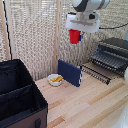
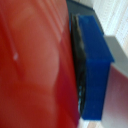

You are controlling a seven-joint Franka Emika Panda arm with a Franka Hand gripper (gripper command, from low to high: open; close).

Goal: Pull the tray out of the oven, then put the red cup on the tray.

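Observation:
The red cup [image 1: 74, 36] hangs high in the air in front of the curtain, with my gripper [image 1: 74, 33] shut on it. In the wrist view the red cup [image 2: 35, 65] fills most of the picture, and one blue finger [image 2: 96, 65] presses against its side. The oven [image 1: 118, 44] stands at the exterior view's right with its front open. The ribbed dark tray [image 1: 110, 59] sticks out of its opening. The cup is up and off to the exterior view's left of the tray, well apart from it.
The oven's lowered door [image 1: 95, 72] reaches out over the wooden table [image 1: 85, 102]. A navy-blue board [image 1: 69, 73] stands upright mid-table, beside a white bowl [image 1: 55, 79] of yellow food. A big black fabric bin [image 1: 19, 97] fills the exterior view's left.

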